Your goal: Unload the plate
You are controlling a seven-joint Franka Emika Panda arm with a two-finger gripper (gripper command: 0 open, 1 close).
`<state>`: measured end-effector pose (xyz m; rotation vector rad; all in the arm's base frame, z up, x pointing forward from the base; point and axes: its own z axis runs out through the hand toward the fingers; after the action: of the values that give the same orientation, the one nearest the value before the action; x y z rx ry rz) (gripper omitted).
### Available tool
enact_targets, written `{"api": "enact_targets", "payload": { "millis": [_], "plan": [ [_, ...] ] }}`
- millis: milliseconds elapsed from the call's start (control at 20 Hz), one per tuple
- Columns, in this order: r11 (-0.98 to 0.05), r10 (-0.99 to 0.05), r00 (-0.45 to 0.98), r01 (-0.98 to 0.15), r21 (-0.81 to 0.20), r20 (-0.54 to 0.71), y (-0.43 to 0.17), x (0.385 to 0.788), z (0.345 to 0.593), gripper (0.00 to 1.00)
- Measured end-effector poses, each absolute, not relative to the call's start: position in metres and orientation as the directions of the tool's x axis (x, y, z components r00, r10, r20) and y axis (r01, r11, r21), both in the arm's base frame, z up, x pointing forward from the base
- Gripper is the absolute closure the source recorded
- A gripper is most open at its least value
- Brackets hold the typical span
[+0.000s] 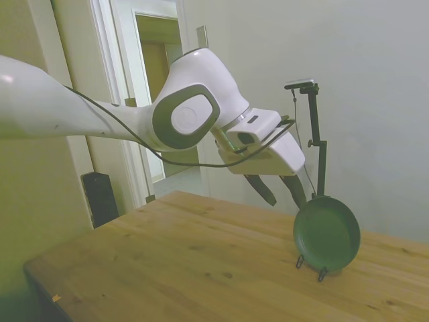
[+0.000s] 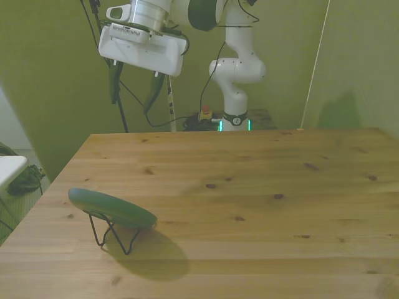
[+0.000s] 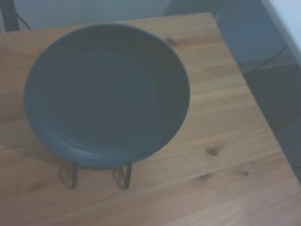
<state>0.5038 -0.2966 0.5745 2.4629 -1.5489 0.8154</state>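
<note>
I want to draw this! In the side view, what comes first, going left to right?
White robot arm → gripper with open fingers → green plate, propped on its wire stand.

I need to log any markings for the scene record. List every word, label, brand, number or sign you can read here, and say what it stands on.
None: no view holds readable text.
The plate is plain dark green, with no mark in the wrist view.
The wire stand and the wooden table bear nothing written.
The gripper, fingers apart, has a white body with no legible label; any small print there is too blurred to tell.
</note>
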Motion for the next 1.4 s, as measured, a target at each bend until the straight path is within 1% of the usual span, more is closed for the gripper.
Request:
{"api": "enact_targets", "payload": {
  "millis": [100, 200, 400, 500, 600, 800, 1000, 1150, 1400],
  "plan": [
    [-0.472, -0.779, 0.304, -0.86, -0.195, 0.549, -0.307, 0.514, 0.566, 0.0],
    [-0.469, -0.761, 0.27, -0.857, -0.213, 0.589, -0.319, 0.525, 0.562, 0.0],
    [-0.449, -0.753, 0.232, -0.865, -0.223, 0.616, -0.345, 0.55, 0.559, 0.0],
    [-0.446, -0.763, 0.225, -0.862, -0.242, 0.606, -0.351, 0.566, 0.556, 0.0],
    [-0.48, -0.763, 0.263, -0.843, -0.245, 0.59, -0.352, 0.585, 0.554, 0.0],
    [-0.551, -0.76, 0.394, -0.813, -0.19, 0.517, -0.344, 0.613, 0.55, 0.0],
    [-0.62, -0.725, 0.512, -0.777, -0.111, 0.46, -0.345, 0.617, 0.556, 0.0],
    [-0.651, -0.696, 0.561, -0.757, -0.063, 0.448, -0.362, 0.617, 0.562, 0.0],
    [-0.68, -0.66, 0.613, -0.733, 0.002, 0.435, -0.39, 0.626, 0.556, 0.0]
  ]
}}
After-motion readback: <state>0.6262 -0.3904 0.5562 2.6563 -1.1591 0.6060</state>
